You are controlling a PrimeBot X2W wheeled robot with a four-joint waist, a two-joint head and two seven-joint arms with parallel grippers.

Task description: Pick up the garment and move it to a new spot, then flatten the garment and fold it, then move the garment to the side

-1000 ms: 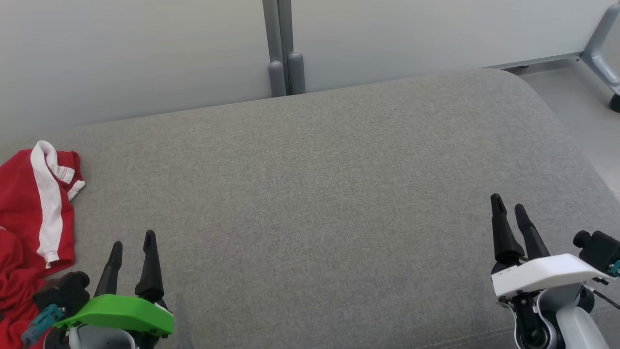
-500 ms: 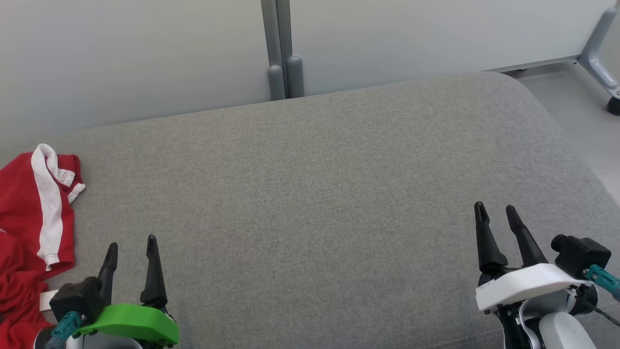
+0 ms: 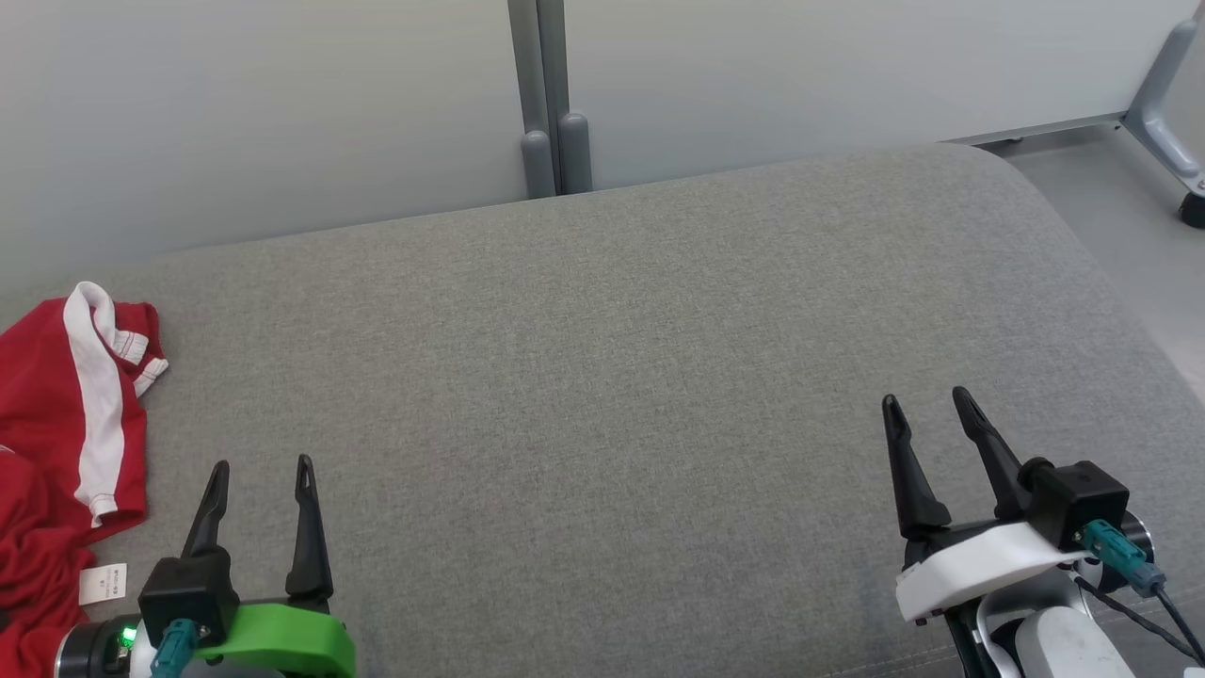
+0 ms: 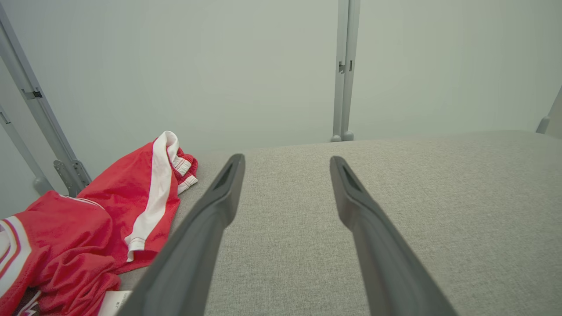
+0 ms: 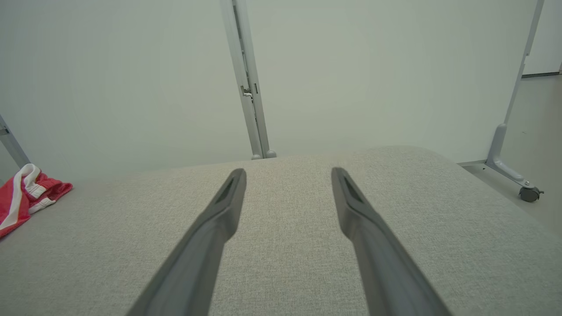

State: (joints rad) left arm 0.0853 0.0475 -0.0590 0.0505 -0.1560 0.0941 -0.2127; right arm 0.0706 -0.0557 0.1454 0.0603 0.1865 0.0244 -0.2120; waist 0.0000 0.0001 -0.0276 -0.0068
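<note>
Red garment (image 3: pixel 56 424) with a white stripe lies crumpled at the edge of the grey fabric worktop (image 3: pixel 602 377), far left of the grey post (image 3: pixel 548 141) and nearer the robot, with a small white tag showing at its near side. Left claw (image 3: pixel 263 464) is over the worktop left of the post and nearer the robot, just beside the garment and apart from it, fingers spread with nothing between them. Right claw (image 3: pixel 924 395) is well right of the post, fingers also spread and empty.
</note>
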